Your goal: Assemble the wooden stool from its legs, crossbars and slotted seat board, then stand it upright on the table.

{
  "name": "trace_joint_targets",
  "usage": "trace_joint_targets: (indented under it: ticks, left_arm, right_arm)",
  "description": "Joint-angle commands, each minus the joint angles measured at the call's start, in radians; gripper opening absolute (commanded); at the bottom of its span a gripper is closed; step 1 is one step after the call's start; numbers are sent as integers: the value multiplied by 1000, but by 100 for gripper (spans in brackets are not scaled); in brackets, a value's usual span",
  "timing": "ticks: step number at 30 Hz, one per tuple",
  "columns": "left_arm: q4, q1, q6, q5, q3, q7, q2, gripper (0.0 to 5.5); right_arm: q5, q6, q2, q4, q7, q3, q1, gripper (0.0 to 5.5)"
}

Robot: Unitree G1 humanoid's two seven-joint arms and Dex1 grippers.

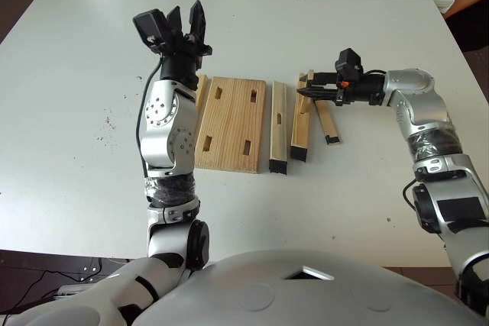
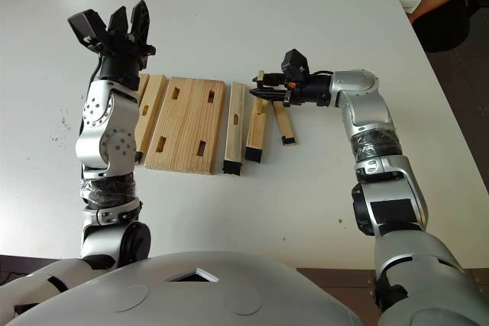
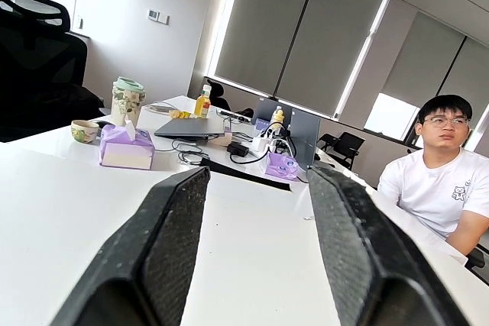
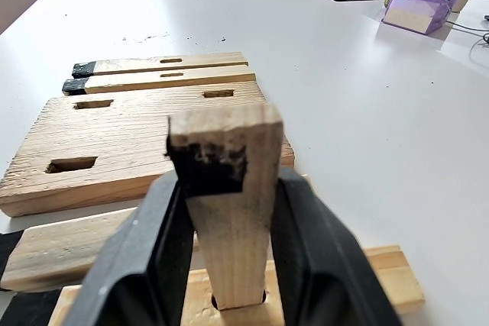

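Presently the right gripper [image 4: 228, 188] is pinched on a short crossbar [image 4: 229, 150] whose lower end appears to sit in the slot of a leg [image 4: 374, 280]. That leg lies flat on the table [image 1: 84, 74], near the slotted seat board [image 1: 229, 124]. The left gripper [image 1: 186, 19] hangs spread and empty, raised above the table by the board's far left corner, so nothing steadies the leg. That looks the likeliest trouble: if the crossbar is pressed in at a slant, it may bind in the slot and drag or tip the loose leg, perhaps knocking the neighbouring leg [image 1: 277, 127] out of line. How deep the crossbar sits cannot be told, and a shallow seat could let it topple once released. Two more legs [image 4: 164, 78] lie beyond the board, and both are free of the grippers.
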Motion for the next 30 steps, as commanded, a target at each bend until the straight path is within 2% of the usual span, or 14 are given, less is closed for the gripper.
trace_joint_targets:
  ticks: [1,8,13,19,23,27,30]
  left_arm:
    - [17,-13,-20,-10,19,14,-11,236]
    - [21,-24,-18,-73,68,24,-29,236]
    - [2,-22,-13,-109,73,13,-32,236]
    - [-14,27,-14,-104,52,8,-31,236]
    - [-18,30,-14,-106,46,6,-32,236]
    - [-5,37,-20,-102,58,20,-31,236]
    - [15,23,-22,-98,57,20,-29,236]
  right_arm:
    - [-10,59,9,29,19,6,56,184]
    - [-31,66,-4,-41,23,7,72,283]
    - [-22,103,-49,-135,29,-19,112,283]
    - [-4,150,-161,-237,100,-55,118,283]
    - [79,239,-225,-333,107,-144,99,283]
    - [295,468,-131,-548,-45,-249,6,283]
    - [302,510,-52,-696,-170,-190,31,283]
